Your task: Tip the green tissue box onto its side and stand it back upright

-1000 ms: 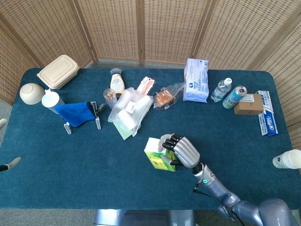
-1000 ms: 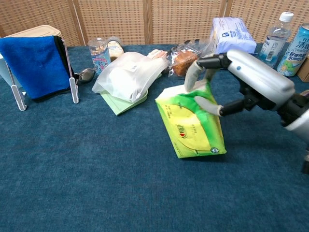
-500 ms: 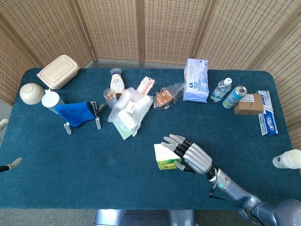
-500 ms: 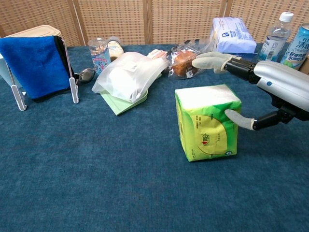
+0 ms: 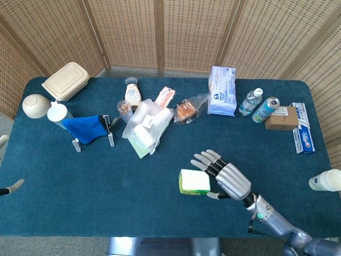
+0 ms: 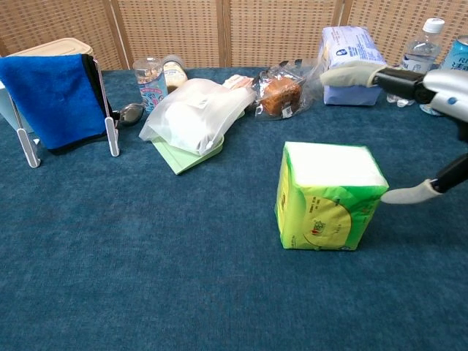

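Observation:
The green tissue box sits flat on the blue cloth at front centre, its white face up and its printed oval side toward the chest camera. Just to its right, my right hand is open with its fingers spread and holds nothing. In the chest view the right hand reaches over the box's far right side, and its thumb ends at the box's right edge; contact there cannot be told. Only two pale fingertips of my left hand show at the head view's left edge, far apart.
Behind the box lie a white plastic bag on green paper, a snack packet and a blue tissue pack. A blue cloth on a stand is at the left. Bottle, can and small boxes sit back right.
The box has gone from tilted in my right hand's grip to resting flat on the table. The hand has let go, spread its fingers and drawn back to the right.

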`<state>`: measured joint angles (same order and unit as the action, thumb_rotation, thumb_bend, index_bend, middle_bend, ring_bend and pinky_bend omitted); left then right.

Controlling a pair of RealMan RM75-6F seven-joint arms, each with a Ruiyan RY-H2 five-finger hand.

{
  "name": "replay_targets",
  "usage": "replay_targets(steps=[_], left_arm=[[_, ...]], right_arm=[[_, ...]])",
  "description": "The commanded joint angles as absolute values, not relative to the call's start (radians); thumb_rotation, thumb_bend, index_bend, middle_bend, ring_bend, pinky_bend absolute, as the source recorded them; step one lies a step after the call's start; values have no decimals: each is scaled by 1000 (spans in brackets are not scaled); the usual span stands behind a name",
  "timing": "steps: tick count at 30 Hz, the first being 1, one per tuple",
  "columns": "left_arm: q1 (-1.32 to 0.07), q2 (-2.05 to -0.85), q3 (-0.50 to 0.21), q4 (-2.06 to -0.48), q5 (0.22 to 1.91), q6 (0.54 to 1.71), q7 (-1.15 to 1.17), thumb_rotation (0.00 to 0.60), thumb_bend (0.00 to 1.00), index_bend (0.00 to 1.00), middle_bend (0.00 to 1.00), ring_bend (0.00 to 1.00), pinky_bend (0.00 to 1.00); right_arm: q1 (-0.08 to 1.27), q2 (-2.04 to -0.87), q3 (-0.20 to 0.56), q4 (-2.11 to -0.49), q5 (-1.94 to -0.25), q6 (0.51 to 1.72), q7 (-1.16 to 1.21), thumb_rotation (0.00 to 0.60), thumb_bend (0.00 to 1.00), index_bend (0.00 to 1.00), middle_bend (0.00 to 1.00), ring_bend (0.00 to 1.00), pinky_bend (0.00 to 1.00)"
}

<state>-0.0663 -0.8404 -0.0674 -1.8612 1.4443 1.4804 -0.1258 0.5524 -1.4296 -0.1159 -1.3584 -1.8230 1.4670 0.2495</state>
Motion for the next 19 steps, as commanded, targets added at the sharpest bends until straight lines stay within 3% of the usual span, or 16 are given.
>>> replay_targets(steps=[1, 19], left_arm=[[-66, -839, -67, -1860, 1446, 1481, -129, 600, 23, 34, 0, 0, 0], [-65, -846, -61, -1865, 1461, 1488, -102, 600, 22, 34, 0, 0, 0]], right_arm=[[535, -1385, -126, -1401, -1821, 1466, 244, 600, 0, 0, 0, 0, 47], [372, -1356, -140, -1258, -1864, 1698, 345, 594, 0, 0, 0, 0, 64]])
